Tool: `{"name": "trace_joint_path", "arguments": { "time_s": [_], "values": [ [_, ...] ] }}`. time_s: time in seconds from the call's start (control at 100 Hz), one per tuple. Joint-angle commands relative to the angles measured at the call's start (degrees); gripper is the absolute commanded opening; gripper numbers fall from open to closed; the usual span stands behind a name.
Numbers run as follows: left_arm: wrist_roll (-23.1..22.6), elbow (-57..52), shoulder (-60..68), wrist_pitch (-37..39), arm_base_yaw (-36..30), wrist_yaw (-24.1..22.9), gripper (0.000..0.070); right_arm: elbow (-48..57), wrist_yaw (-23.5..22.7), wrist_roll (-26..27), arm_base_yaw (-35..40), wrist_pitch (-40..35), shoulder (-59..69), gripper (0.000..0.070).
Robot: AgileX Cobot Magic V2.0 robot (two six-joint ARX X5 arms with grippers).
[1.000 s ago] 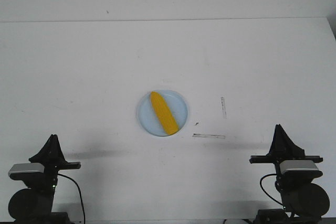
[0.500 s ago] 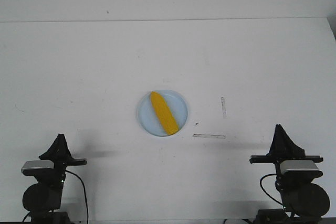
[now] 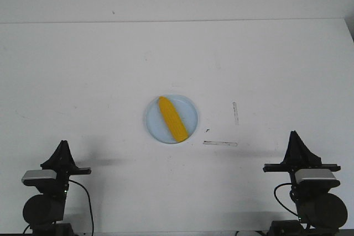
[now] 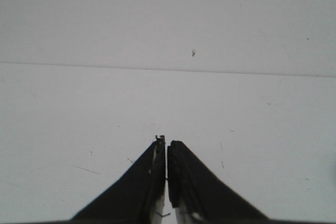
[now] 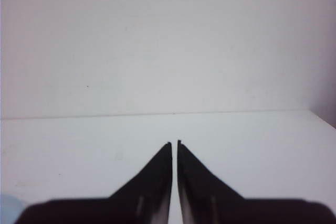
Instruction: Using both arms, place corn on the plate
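Observation:
The yellow corn lies slantwise on the pale blue plate at the middle of the white table. My left gripper is shut and empty at the near left, well apart from the plate; it also shows in the left wrist view, jaws together over bare table. My right gripper is shut and empty at the near right; it also shows in the right wrist view. Neither wrist view shows the corn.
Two short strips of tape lie on the table to the right of the plate. The table's far edge meets a white wall.
My left arm has moved a little to the right and come down slightly over the second. The right arm, corn and plate have not moved.

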State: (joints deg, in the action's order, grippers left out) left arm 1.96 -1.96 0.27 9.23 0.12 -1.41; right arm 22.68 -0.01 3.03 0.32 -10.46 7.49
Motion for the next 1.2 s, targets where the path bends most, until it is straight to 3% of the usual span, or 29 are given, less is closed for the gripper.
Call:
{"name": "trace_joint_path", "arguments": {
  "time_s": [0.0, 1.19],
  "values": [
    [-1.62, 1.2, -0.09, -0.2, 0.02, 0.81, 0.0001, 0.13, 0.02, 0.55, 0.04, 0.59, -0.04, 0.0016],
    [-1.51, 1.18, -0.09, -0.55, 0.02, 1.2, 0.0001, 0.13, 0.04, 0.55, 0.04, 0.59, -0.04, 0.0016]
  ]
}}
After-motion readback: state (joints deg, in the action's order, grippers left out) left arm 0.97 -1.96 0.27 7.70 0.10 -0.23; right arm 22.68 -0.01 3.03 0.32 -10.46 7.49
